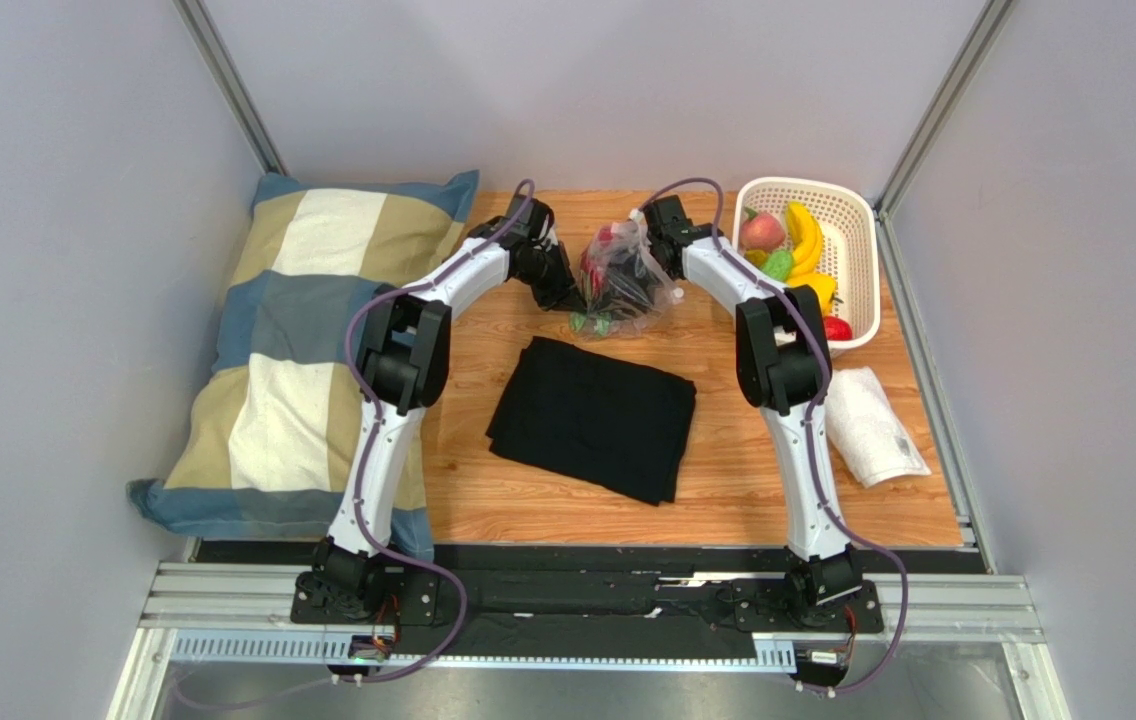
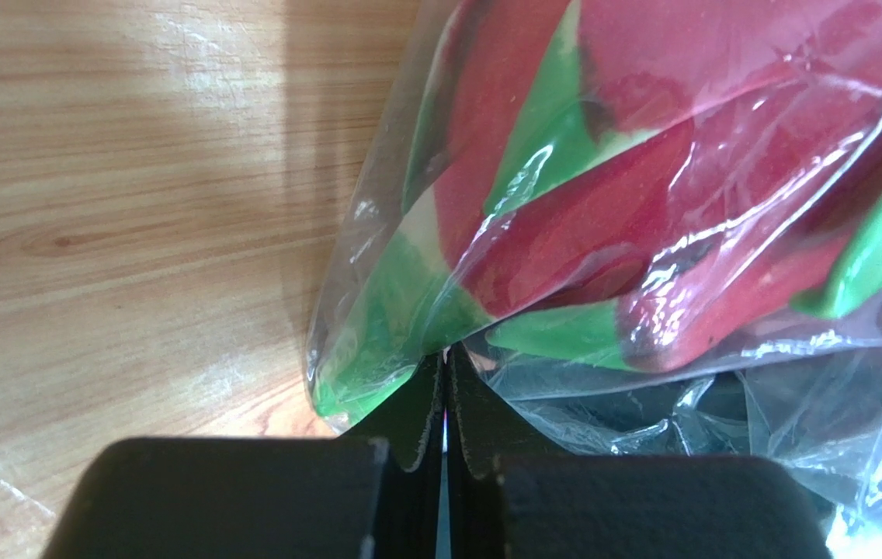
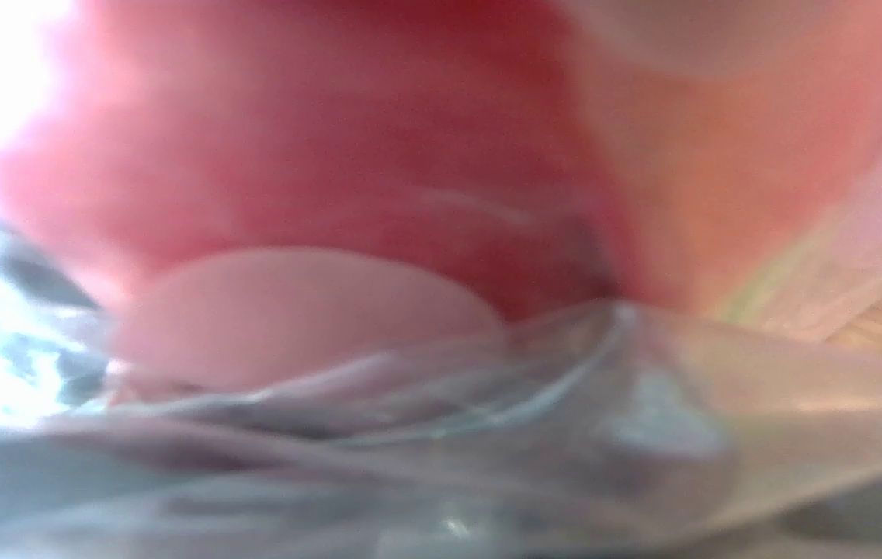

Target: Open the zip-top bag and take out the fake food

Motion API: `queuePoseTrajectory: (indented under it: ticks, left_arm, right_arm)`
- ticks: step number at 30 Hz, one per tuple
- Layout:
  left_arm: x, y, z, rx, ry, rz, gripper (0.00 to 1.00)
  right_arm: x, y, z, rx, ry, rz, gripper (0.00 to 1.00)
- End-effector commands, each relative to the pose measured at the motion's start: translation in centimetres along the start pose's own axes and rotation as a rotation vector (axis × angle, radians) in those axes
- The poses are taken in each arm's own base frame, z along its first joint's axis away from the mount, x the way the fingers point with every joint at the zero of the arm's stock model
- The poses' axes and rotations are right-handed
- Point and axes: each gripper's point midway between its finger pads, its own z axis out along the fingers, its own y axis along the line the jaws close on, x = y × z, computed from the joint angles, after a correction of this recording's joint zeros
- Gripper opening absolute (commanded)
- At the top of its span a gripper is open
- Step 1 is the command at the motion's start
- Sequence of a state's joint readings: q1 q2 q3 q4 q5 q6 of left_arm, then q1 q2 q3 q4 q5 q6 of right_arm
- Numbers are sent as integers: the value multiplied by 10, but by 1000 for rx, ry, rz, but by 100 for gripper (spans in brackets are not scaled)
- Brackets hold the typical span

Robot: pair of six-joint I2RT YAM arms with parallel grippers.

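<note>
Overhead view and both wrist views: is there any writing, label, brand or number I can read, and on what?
No text can be read.
White packet near the basket: any print is too small to tell.
Zip-top bag: no print seen; the right wrist view is blurred.

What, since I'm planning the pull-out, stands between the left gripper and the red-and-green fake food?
The clear crinkly zip-top bag: its film covers the red-and-green plastic fake food, and the left gripper, jaws shut, pinches only that film.
</note>
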State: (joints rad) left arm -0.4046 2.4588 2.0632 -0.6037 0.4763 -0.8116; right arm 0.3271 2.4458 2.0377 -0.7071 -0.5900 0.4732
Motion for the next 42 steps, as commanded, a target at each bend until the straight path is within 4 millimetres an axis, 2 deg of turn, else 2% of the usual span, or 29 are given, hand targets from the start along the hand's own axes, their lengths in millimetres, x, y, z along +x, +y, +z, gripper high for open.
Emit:
queuePoseTrajectory:
  ticks: [1,3,4,5,6,7,8,9,10,11,12,14,15,17,20,24,25,27,28,30,31,33,35,38,39,40,42]
  left_arm:
    - [15,11,2,-45,24,22,0]
    - [14,13,-6,-52,18,24,0]
    - [10,3,-18,-32,0,34,0]
    - [7,6,-26,-32,-11,25,1]
    - [4,0,-36,-9,-21,28,4]
    - [-2,-15,-55,27,-50,44,8]
    - [-9,-20,-68,47,-69,43,18]
    - [-10,-30,-79,82,-72,51,23]
    - [-14,-46,-98,118,-98,73,27]
    - [-17,-60,-109,146,-118,90,39]
    - [-17,-76,-126,186,-136,101,46]
    - [-20,-101,-142,270,-168,103,63]
    - [-17,-118,-154,335,-166,119,69]
    - [-17,-144,-164,412,-181,132,78]
    - [-12,-176,-175,471,-201,200,82]
    - [-7,-203,-172,504,-225,237,84]
    - [-3,-212,-172,525,-225,247,81]
    - [0,-213,-162,510,-214,245,77]
    - [3,-210,-158,483,-198,236,70]
    - [1,-201,-144,447,-179,222,63]
    - [0,-199,-146,426,-180,236,59]
    - [-5,-190,-136,384,-187,232,56]
    - [-10,-184,-137,331,-204,242,41]
    - [-11,-177,-135,299,-203,249,45]
    - [-10,-178,-139,299,-211,255,48]
    - [-9,-177,-139,297,-213,268,55]
    - [-12,-177,-143,289,-231,270,57]
  right_arm:
    - [-6,16,16,-71,-18,26,23]
    - [-10,22,10,-79,-32,28,15]
    - [-12,24,4,-78,-40,16,6]
    - [-13,26,0,-72,-48,4,1]
    - [-14,27,-5,-62,-58,-7,0]
    - [-16,31,-15,-59,-72,-29,0]
    - [-17,32,-19,-59,-78,-34,0]
    - [-18,34,-23,-60,-85,-37,0]
    - [-18,36,-28,-48,-89,-49,0]
    - [-17,36,-30,-39,-92,-50,0]
    - [-18,34,-31,-28,-97,-50,0]
    - [-17,34,-34,-18,-102,-48,0]
    - [-17,35,-34,-17,-104,-47,0]
    - [-17,34,-36,0,-110,-28,0]
    - [-20,39,-42,1,-127,-25,0]
    - [-20,47,-45,12,-146,-19,0]
    - [-21,48,-46,16,-150,-19,0]
    - [-20,52,-47,7,-148,-11,0]
    - [-20,54,-49,3,-150,-7,0]
    - [-21,58,-53,-8,-158,-9,0]
    - [-21,59,-53,-9,-156,-6,0]
    - [-21,60,-56,-11,-162,-7,0]
    - [-20,63,-59,-16,-164,-10,0]
    - [-19,64,-61,-18,-164,-12,0]
    - [-18,64,-60,-20,-163,-12,0]
    - [-18,65,-61,-23,-162,-16,0]
    - [-17,65,-60,-25,-156,-13,0]
